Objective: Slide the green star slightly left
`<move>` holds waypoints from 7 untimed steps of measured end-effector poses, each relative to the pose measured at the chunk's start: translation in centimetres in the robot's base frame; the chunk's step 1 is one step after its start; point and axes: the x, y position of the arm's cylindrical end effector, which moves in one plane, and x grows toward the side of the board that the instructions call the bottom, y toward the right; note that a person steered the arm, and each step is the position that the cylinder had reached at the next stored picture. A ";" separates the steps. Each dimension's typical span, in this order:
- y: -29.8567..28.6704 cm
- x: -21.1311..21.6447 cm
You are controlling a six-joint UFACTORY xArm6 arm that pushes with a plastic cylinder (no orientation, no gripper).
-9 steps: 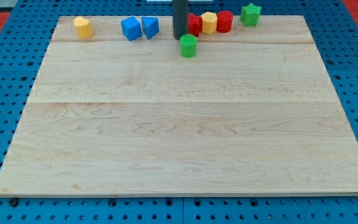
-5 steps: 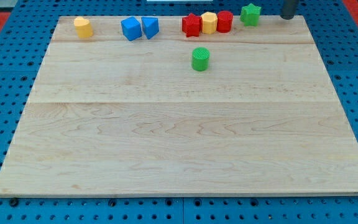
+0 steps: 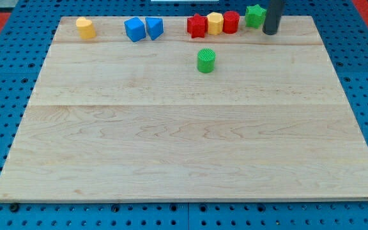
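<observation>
The green star (image 3: 254,15) sits at the view's top edge of the wooden board (image 3: 190,128), right of centre. My tip (image 3: 271,31) stands just to the star's right and slightly below it, touching or nearly touching its right side. The dark rod rises out of the view's top. To the star's left lie a red cylinder (image 3: 231,22), a yellow hexagonal block (image 3: 215,23) and a red star (image 3: 197,25), packed in a row.
A green cylinder (image 3: 206,60) stands alone below the red star. Two blue blocks (image 3: 135,29) (image 3: 154,27) lie side by side at the top, left of centre. A yellow block (image 3: 85,27) sits near the top left corner.
My tip moved from beside the green cylinder, which it had pushed down and right, to the board's top right, then came left and down next to the green star. The star has barely shifted.
</observation>
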 end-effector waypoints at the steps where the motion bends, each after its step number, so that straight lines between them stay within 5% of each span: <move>1: 5.8 -5.7; 7: -1.3 -5.7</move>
